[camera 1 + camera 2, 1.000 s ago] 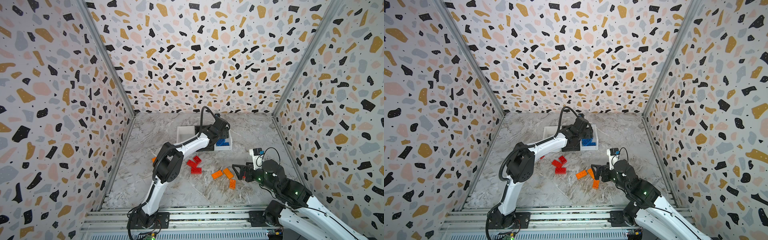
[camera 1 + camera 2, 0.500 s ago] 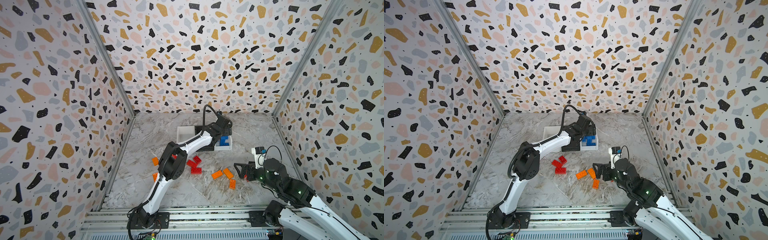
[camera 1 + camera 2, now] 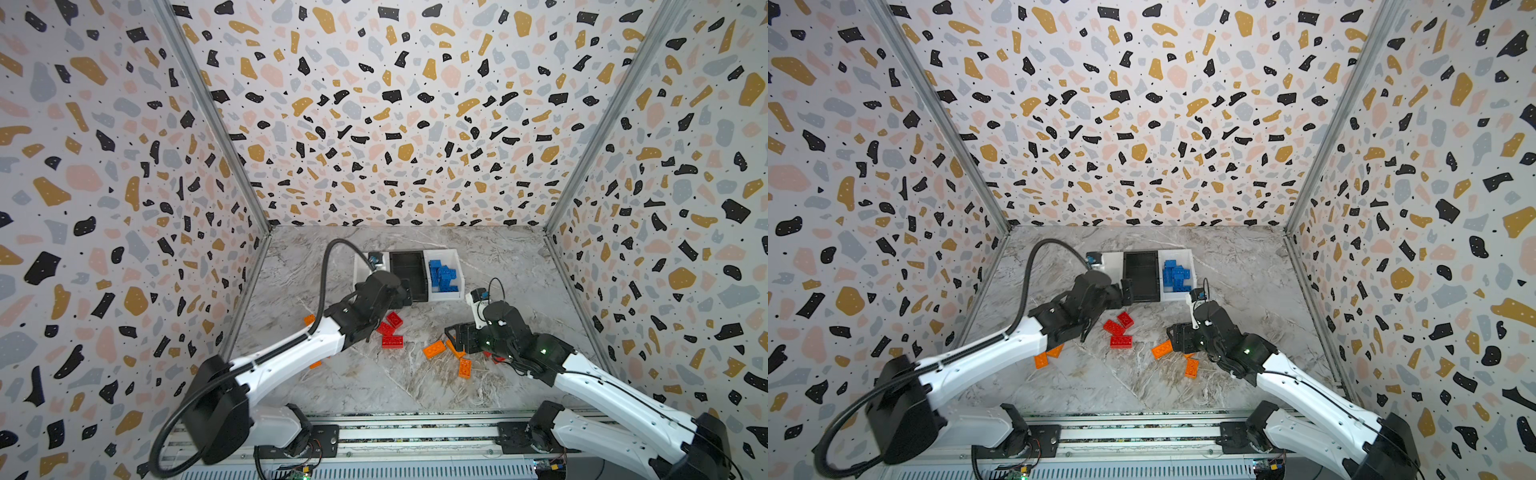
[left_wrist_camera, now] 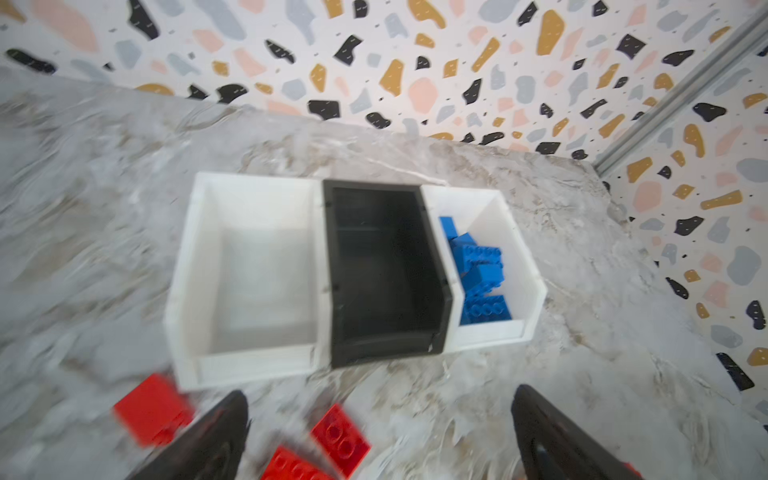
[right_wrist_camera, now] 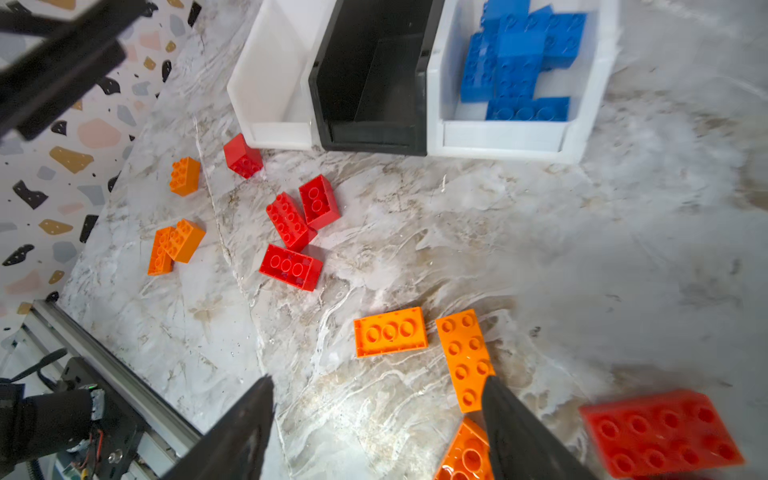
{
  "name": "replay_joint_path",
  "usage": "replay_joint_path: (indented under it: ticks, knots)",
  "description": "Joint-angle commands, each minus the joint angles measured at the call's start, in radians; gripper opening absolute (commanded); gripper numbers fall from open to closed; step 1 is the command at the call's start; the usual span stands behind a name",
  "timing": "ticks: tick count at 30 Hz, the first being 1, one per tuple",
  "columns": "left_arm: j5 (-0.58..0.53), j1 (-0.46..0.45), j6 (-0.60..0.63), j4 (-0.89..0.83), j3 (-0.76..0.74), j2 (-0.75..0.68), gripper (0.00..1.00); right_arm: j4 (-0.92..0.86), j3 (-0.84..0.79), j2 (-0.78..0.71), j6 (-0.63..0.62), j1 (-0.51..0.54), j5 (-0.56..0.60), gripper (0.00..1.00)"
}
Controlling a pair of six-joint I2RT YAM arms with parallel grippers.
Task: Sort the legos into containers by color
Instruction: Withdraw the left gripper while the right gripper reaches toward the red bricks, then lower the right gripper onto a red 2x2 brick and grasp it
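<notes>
Holds the left gripper (image 4: 380, 395) spread and empty before the row of plastic bins (image 4: 332, 249), blue studded bricks (image 4: 478, 270) piled in the end white bin (image 4: 528, 282), apparently ready for the loose red bricks (image 5: 291, 266), and poses the right gripper (image 5: 378, 382), parted too, over a long orange brick (image 5: 463, 359) on the table (image 5: 602, 249).

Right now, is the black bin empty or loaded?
Empty. Both wrist views look into the black bin and show only its bare dark floor; the blue legos lie in the white bin beside it.
</notes>
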Motion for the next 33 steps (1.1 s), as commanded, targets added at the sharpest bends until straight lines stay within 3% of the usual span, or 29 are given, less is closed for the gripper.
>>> replay_joint_path:
  ticks: [1, 7, 12, 22, 33]
  knots:
    - [-0.096, -0.001, -0.075, -0.022, -0.162, -0.142, 1.0, 0.122, 0.028, 0.122, -0.042, 0.019, -0.097, 0.72]
    - [-0.136, 0.002, -0.163, -0.07, -0.372, -0.43, 1.0, 0.175, 0.159, 0.4, -0.101, 0.069, -0.102, 0.66]
    - [-0.146, 0.0, -0.191, -0.118, -0.418, -0.54, 1.0, 0.21, 0.264, 0.571, -0.135, 0.071, -0.12, 0.62]
    - [-0.138, 0.001, -0.212, -0.12, -0.481, -0.592, 1.0, 0.224, 0.44, 0.804, -0.147, 0.086, -0.095, 0.56]
    - [-0.159, 0.002, -0.216, -0.139, -0.503, -0.638, 1.0, 0.229, 0.53, 0.921, -0.145, 0.1, -0.045, 0.54]
